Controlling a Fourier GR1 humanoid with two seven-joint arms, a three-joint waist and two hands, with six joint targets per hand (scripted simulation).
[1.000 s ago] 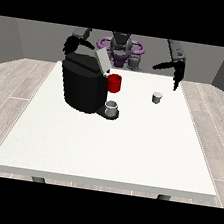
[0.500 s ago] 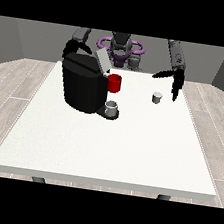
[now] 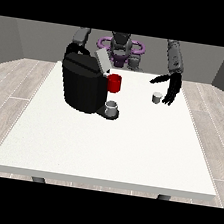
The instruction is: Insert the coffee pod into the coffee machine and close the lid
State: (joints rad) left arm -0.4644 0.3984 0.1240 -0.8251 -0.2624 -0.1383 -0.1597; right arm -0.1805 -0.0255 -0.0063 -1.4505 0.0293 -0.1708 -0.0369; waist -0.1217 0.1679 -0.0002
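Sitting just beside the hand's (image 3: 171, 87) fingers: coffee pod (image 3: 157, 97).

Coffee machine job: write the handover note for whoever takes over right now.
Hand at the view's right: open, fingers pointing down, right beside the coffee pod, not holding it.
Hand at the view's left: behind the coffee machine; fingers not readable.
Pod stands on the table, right of the machine. Lid is raised. A grey cup sits at the machine's base.
Done: nothing yet.
Left: grasp the pod, insert it, close the lid.
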